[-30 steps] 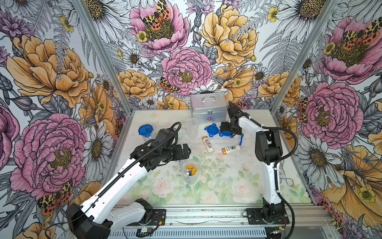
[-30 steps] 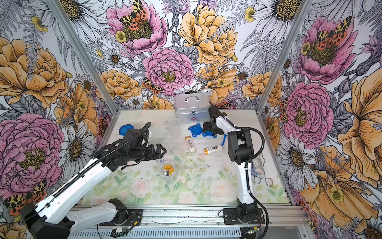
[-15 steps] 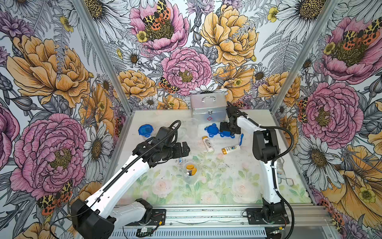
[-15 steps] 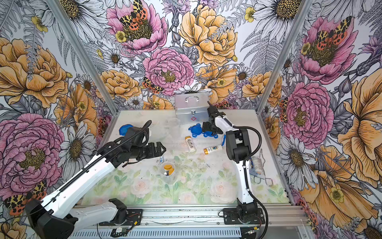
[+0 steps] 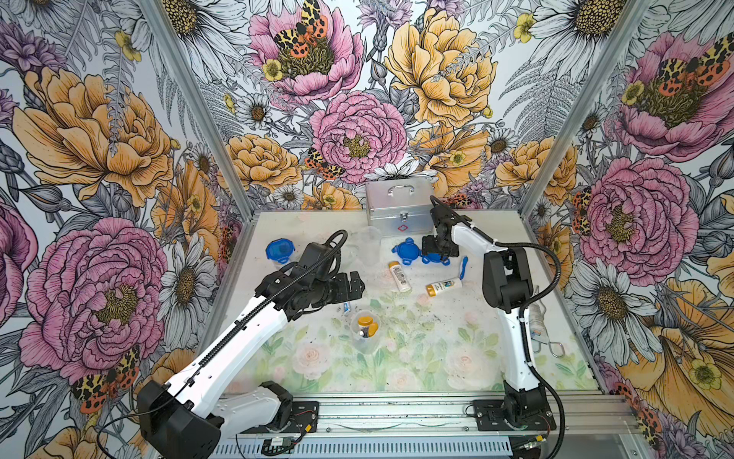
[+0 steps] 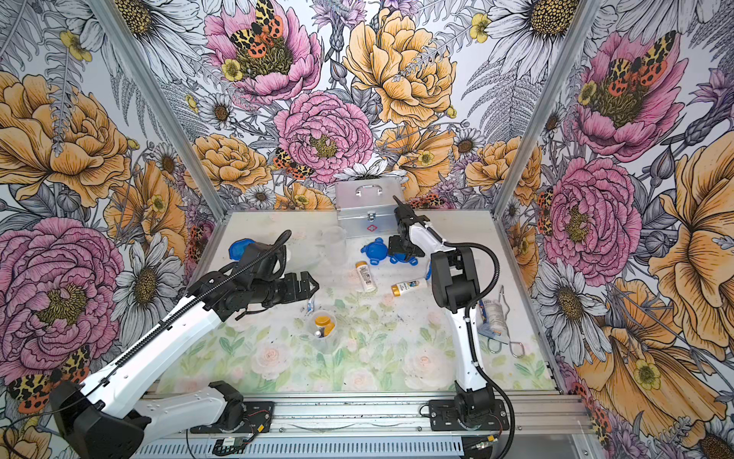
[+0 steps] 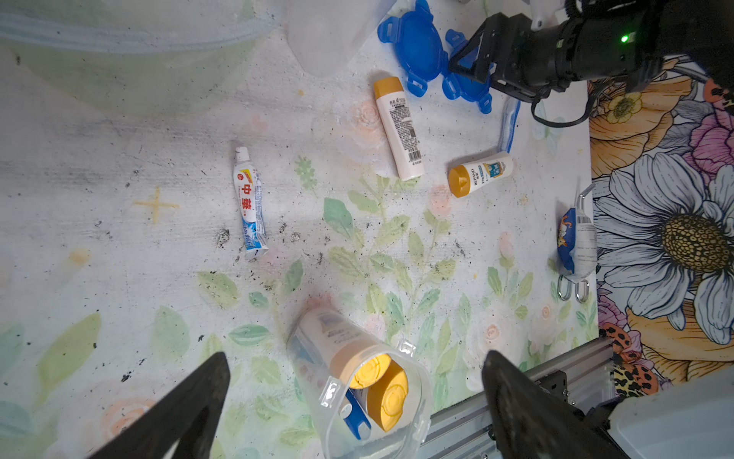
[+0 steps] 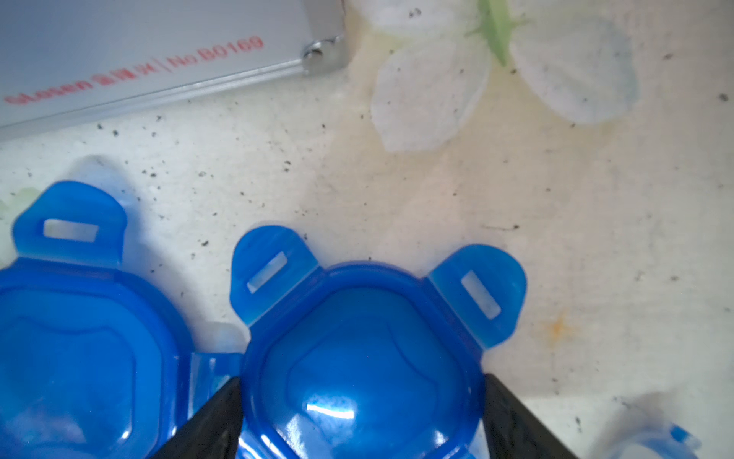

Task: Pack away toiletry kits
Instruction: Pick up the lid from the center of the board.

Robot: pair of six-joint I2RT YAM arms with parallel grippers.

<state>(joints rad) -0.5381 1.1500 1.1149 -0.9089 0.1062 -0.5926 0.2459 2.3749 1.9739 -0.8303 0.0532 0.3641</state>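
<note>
A clear cup (image 5: 366, 332) stands mid-table with two yellow-capped bottles and a blue toothbrush inside. My left gripper (image 5: 356, 284) hangs open above the table just behind it, and the cup (image 7: 357, 381) shows between its spread fingers. A white-blue tube (image 7: 250, 206), two white bottles (image 7: 399, 131) (image 7: 480, 175) and a loose toothbrush (image 7: 508, 123) lie on the table. Far back, my right gripper (image 8: 362, 379) is down on a blue lid (image 8: 361, 349), with a finger against each side. A second lid (image 8: 79, 337) lies beside it.
A silver metal case (image 5: 399, 206) stands at the back wall just behind the right gripper. An empty clear cup (image 5: 369, 244) and a third blue lid (image 5: 280, 249) sit at the back left. A pouch with metal clips (image 5: 537, 322) lies at the right edge.
The right gripper's jaws have narrowed onto the sides of the blue lid. The left arm has barely shifted.
</note>
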